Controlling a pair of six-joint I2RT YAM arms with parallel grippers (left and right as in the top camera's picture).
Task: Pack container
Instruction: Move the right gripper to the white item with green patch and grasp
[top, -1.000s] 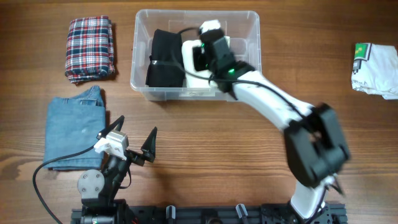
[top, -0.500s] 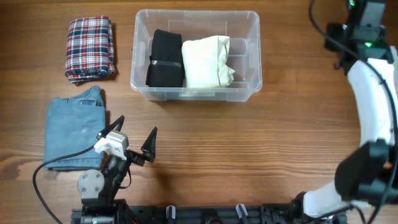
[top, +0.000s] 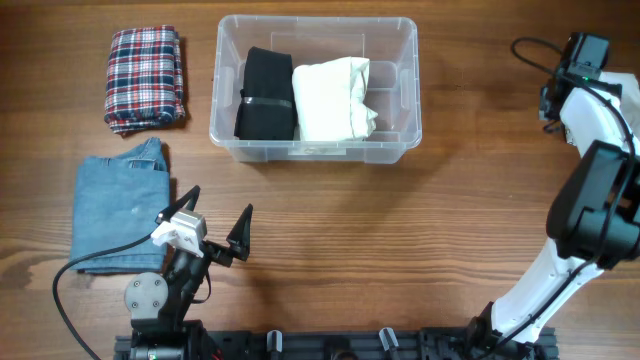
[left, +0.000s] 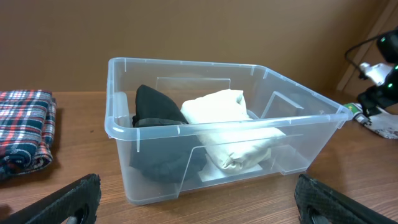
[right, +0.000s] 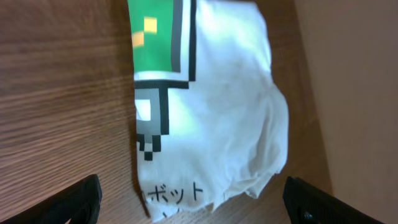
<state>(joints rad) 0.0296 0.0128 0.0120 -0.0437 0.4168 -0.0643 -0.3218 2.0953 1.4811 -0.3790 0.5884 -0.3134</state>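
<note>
On the table (top: 400, 230), one container (top: 318, 150) was seen at the far middle, with two folded pieces packed side by side inside: a black garment (top: 265, 95) and a cream garment (top: 330, 100). Three more were laid outside: jeans (top: 118, 205), a plaid shirt (top: 146, 78) and a printed tee (right: 211, 112). Both pincers were spread wide, nothing gripped: the left gripper (top: 220, 200) beside the jeans, the right gripper (right: 193, 202) over the tee.
</note>
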